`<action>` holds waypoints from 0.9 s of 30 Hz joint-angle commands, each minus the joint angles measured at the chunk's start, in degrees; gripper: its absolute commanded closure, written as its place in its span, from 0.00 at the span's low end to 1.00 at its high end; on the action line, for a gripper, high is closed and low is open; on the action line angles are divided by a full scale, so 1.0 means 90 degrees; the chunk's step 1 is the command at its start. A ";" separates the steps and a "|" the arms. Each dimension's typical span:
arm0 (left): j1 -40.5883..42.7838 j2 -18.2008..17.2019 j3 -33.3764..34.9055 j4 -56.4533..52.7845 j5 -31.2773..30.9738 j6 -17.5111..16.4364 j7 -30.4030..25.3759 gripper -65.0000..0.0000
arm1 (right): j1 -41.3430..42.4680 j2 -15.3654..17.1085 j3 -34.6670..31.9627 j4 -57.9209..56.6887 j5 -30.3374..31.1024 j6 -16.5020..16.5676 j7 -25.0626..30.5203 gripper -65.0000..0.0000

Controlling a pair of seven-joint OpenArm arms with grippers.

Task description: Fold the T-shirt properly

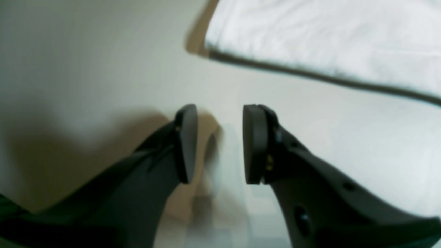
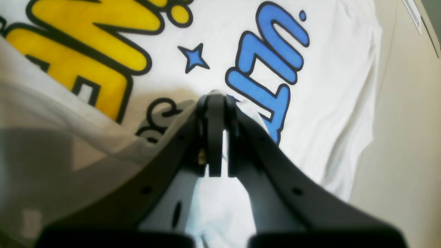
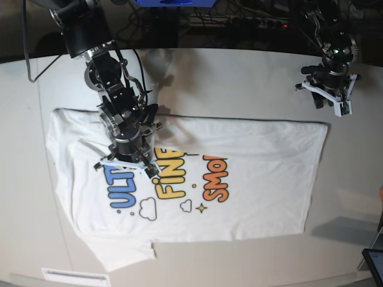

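The white T-shirt (image 3: 251, 179) lies spread on the table with its colourful print facing up. My right gripper (image 3: 127, 162) sits low over the blue lettering (image 2: 268, 69). Its jaws (image 2: 217, 100) are pressed nearly together on a raised fold of the T-shirt (image 2: 51, 113), which drapes away to the left of the fingers. My left gripper (image 3: 327, 98) hangs over bare table beyond the shirt's far corner. It is open (image 1: 220, 141) with nothing between its pads, and the shirt's edge (image 1: 327, 34) lies ahead to its right.
The pale table (image 3: 239, 78) extends past the shirt on all sides. Cables and gear (image 3: 239, 18) run along the back edge. A screen corner (image 3: 374, 260) shows at the bottom right and a white label strip (image 3: 75, 276) at the front left.
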 commanded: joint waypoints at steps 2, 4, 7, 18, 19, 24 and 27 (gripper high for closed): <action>-0.0021 -0.0089 -0.0030 0.0062 -0.0030 0.0004 -0.0131 0.67 | 0.0149 -0.0026 0.0009 0.0067 -0.0063 -0.0045 0.0168 0.85; -0.0031 -0.0089 -0.0030 0.0042 -0.0030 0.0004 -0.0141 0.67 | 0.0188 -0.0026 0.0009 0.0106 -0.0063 -0.0045 0.0265 0.75; -0.0060 -0.0089 0.0009 0.0042 -0.0030 0.0004 -0.0141 0.67 | 0.0217 0.0023 0.0029 0.0272 -0.0063 -0.0055 0.0646 0.67; -0.0294 -0.0108 -0.0010 0.0960 -0.0079 -0.0025 -0.0189 0.66 | -0.0770 0.0160 0.1709 0.2030 -0.0033 -0.0015 0.0666 0.66; -0.0392 -0.0118 0.0019 0.1009 -0.0079 -0.0025 -0.0209 0.66 | -0.0975 0.0160 0.1748 0.2099 -0.0033 -0.0006 0.0549 0.66; -0.0783 -0.0157 0.0302 0.0648 -0.0011 -0.0025 -0.0570 0.65 | -0.1893 0.0013 0.1797 0.2148 0.0064 -0.0006 0.0881 0.66; -0.0841 -0.0450 0.0869 0.0394 -0.0020 -0.0025 -0.0834 0.65 | -0.2167 -0.0212 0.2129 0.2157 0.0445 -0.0006 0.1203 0.66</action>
